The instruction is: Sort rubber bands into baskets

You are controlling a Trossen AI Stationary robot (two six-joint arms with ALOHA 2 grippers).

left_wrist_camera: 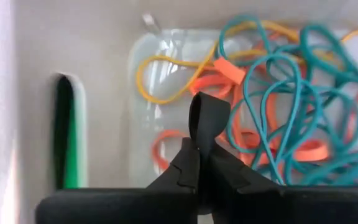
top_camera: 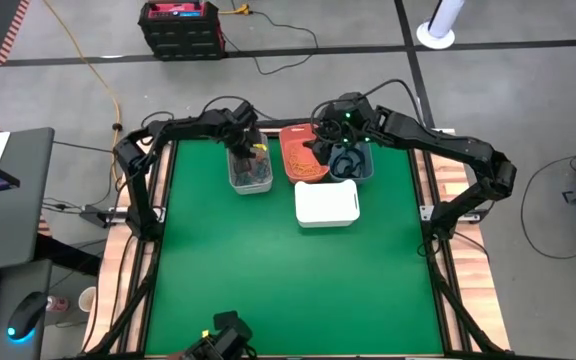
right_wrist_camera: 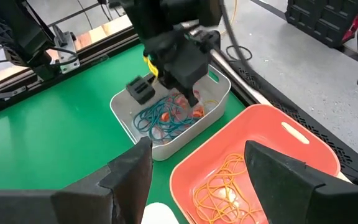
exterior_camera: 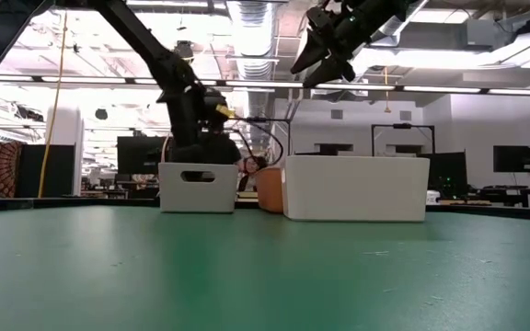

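Table [exterior_camera: 265,276]: green surface filling the lower half, room with lit ceiling and monitors behind.
Light grey basket [exterior_camera: 198,188]: stands toward the far edge, left of centre, handle slot facing the camera.
Left arm [exterior_camera: 178,92]: reaches down behind the light grey basket; its gripper is hidden by the basket wall.
Coral-orange basket [exterior_camera: 270,189]: only a sliver shows, between the grey and white baskets.
White basket [exterior_camera: 356,188]: widest, right of centre.
Right gripper [exterior_camera: 325,64]: hangs high above the white basket, fingers spread.
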